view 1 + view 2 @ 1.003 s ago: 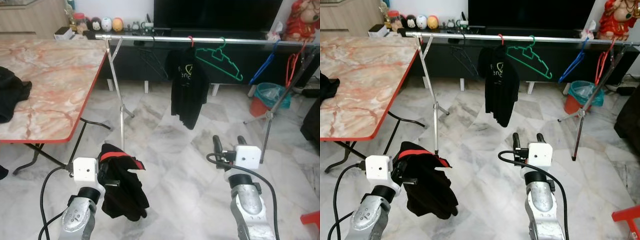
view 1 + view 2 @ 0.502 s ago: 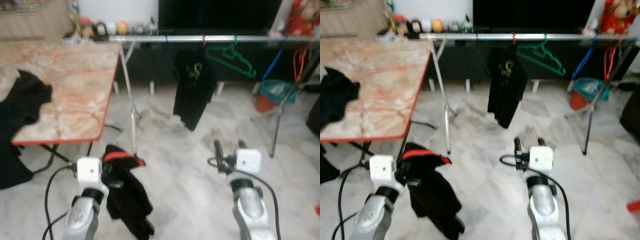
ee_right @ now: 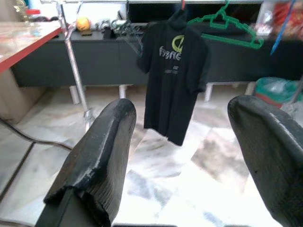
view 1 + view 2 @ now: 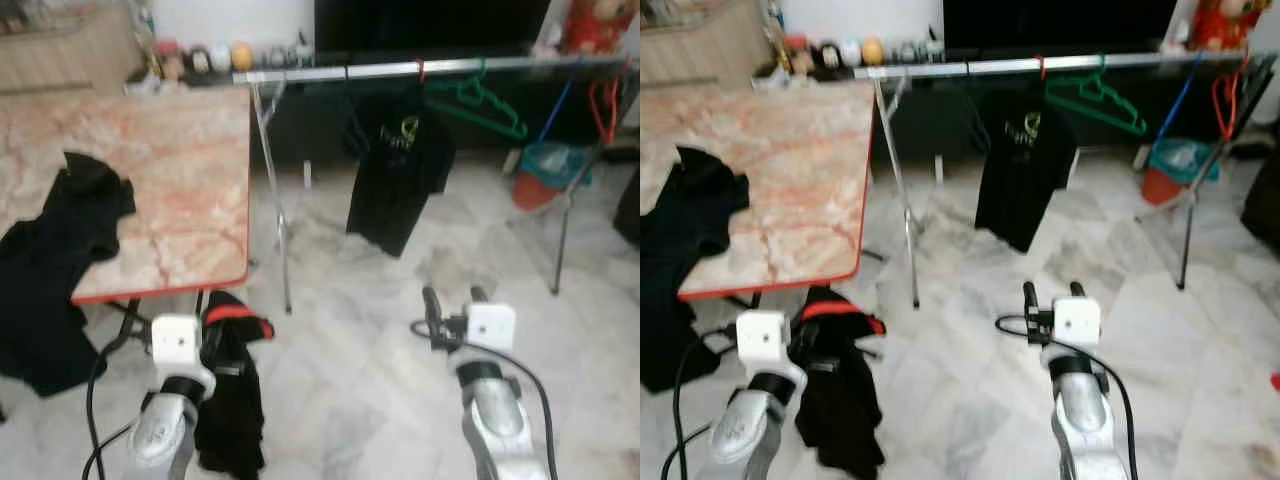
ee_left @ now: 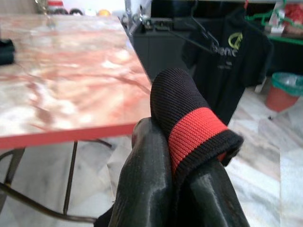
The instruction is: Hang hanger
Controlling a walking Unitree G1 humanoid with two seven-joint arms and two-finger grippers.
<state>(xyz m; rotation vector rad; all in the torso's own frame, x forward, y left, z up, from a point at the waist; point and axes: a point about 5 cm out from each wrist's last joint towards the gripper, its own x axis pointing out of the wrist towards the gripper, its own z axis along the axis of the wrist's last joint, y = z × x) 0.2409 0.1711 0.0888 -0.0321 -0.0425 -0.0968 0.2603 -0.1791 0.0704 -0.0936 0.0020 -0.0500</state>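
Your left gripper (image 4: 213,345) has its fingers closed on a black garment (image 4: 232,400) with a red collar band; in the left wrist view the ribbed band (image 5: 196,135) is pinched between the two fingers (image 5: 147,179). The hanger itself is not clearly visible inside the cloth, so you cannot confirm it. The garment hangs low at near left, beside the near corner of the marble surface (image 4: 180,190), so its weight drapes freely below the grip. Your right gripper (image 4: 448,303) is held out at near right with fingers wide apart and nothing between them, likely kept free to steady the garment or the rail.

The rail (image 4: 400,70) runs across the far side, carrying a black T-shirt (image 4: 400,170), a green hanger (image 4: 485,100), and further right a blue and a red hanger. A second black garment (image 4: 55,260) lies over the near left edge of the surface.

Compared with a second ago, the whole view has swung left: more of the surface and that draped garment show, and the rail sits further right. That is your camera turning, not the things moving. The held garment now hangs straighter and narrower. The hanging is not yet done; you are well apart from the rail
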